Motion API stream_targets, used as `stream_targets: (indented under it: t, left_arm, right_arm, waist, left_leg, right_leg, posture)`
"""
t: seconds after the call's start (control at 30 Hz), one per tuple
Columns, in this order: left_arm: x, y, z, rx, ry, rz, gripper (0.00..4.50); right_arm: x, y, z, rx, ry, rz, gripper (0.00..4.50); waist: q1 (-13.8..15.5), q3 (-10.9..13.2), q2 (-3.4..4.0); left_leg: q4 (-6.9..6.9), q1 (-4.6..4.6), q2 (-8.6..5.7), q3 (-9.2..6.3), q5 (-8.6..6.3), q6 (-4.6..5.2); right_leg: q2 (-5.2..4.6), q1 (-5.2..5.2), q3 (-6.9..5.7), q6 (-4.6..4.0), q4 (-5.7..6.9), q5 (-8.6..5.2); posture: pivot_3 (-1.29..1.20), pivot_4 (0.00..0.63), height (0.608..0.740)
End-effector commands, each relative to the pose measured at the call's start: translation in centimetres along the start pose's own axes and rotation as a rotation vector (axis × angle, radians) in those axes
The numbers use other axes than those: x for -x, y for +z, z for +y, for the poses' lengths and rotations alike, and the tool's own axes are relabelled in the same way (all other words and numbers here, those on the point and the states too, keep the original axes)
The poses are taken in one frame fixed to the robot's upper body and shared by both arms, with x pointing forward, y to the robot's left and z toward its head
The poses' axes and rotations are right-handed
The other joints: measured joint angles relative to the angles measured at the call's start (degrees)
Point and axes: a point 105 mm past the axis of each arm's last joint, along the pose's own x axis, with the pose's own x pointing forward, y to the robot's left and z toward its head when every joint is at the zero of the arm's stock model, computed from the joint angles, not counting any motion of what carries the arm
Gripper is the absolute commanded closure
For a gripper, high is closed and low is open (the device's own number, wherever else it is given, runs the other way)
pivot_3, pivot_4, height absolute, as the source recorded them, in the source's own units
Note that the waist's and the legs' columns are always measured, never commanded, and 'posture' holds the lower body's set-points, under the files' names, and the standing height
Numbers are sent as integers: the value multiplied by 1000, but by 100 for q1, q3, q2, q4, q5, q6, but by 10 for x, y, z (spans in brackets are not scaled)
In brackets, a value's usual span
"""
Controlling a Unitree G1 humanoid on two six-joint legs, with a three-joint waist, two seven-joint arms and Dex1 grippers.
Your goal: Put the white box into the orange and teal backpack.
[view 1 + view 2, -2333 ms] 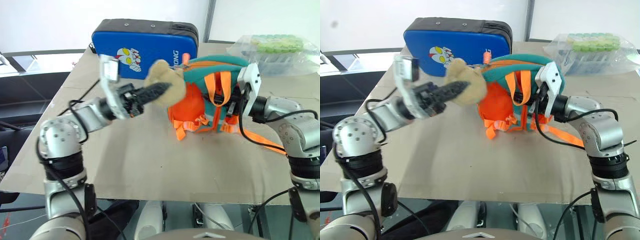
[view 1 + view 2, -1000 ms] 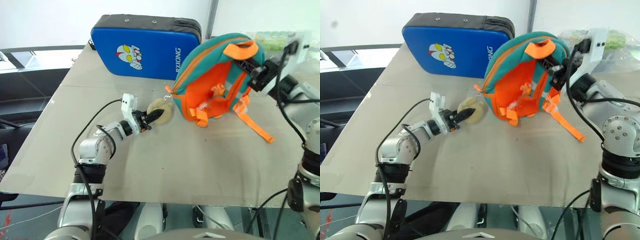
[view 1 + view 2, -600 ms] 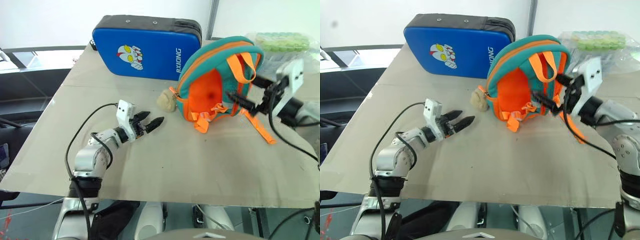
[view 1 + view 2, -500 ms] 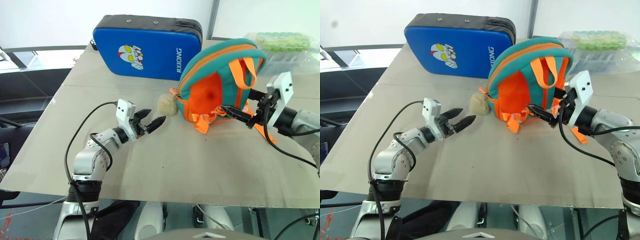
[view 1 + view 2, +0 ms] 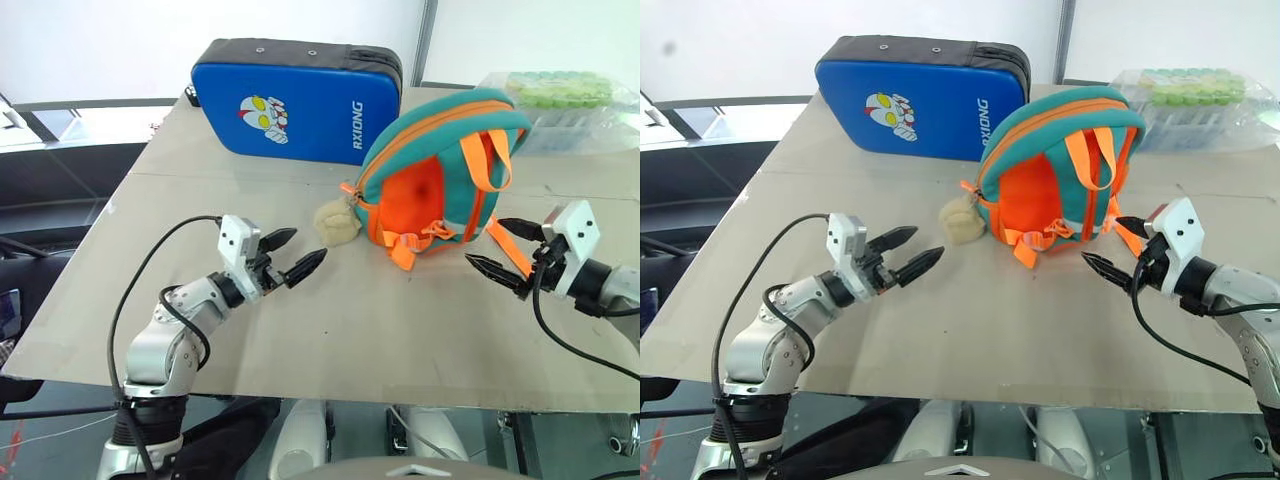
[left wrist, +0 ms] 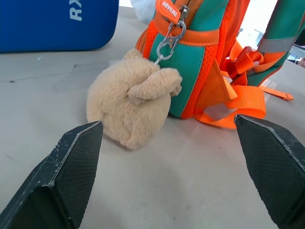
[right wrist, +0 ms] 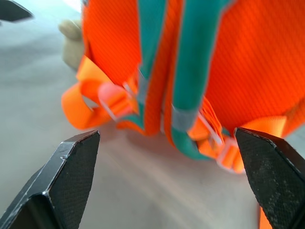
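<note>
backpack (image 5: pixel 440 165): upright on worktop (image 5: pixel 330 330), plush toy (image 5: pixel 336 221) beside it | left claw (image 5: pixel 293 253): spread wide, empty, near toy | right claw (image 5: pixel 500 250): spread wide, empty, near straps

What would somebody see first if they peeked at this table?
Probably the bright orange and teal backpack standing in the middle of the table, with a fluffy beige plush toy clipped to its side. Behind it stands a big blue padded case with a cartoon hero on it. Two open black tools, the left tool and the right tool, point at the backpack from either side.
</note>
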Motion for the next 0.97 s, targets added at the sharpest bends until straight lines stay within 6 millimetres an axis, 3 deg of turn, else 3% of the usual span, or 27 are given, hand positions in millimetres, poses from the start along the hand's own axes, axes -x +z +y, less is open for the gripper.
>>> stream_targets:
  t: [0.03, 0.23, 0.43, 0.67, 0.97]
  left_arm:
    - [9, 16, -7, -54, -27, -49, 0]
    - [36, 5, -8, -63, 8, 9, 0]
    - [73, -5, -5, -55, 101, 65, 0]
    - [97, -20, -18, -24, 155, 110, 0]
    - [95, -16, -19, -10, 192, 75, 0]
  right_arm:
    - [11, 1, -2, 34, -16, -32, 43]
    - [32, -33, 0, -18, -33, 32, 43]
    - [72, -65, -11, -17, -88, 128, 43]
    - [82, -67, -26, -16, -115, 114, 43]
    - [75, -53, -27, -50, -84, 10, 43]
  waist:
    - [3, 0, 0]
    - [7, 0, 0]
    - [10, -1, 0]
    - [-22, -3, 0]
    - [-2, -4, -1]
  left_leg:
    - [0, 0, 0, 0, 0, 0]
    - [-2, 0, 2, -5, 0, 0]
    - [-2, 7, 2, -1, -1, 0]
    - [-5, 33, 5, 29, -1, 0]
    - [-14, 52, 5, 42, -2, 1]
  right_leg:
    - [0, 0, 1, 0, 0, 0]
    - [-1, 2, 8, 0, -2, 0]
    - [-4, 6, 9, -1, -4, -2]
    - [-1, 14, 18, -18, -2, -12]
    - [1, 24, 49, -14, -2, -10]
  posture:
    - [0, 150, 740]
    - [0, 150, 740]
    - [0, 150, 740]
    - [0, 150, 740]
    - [0, 150, 740]
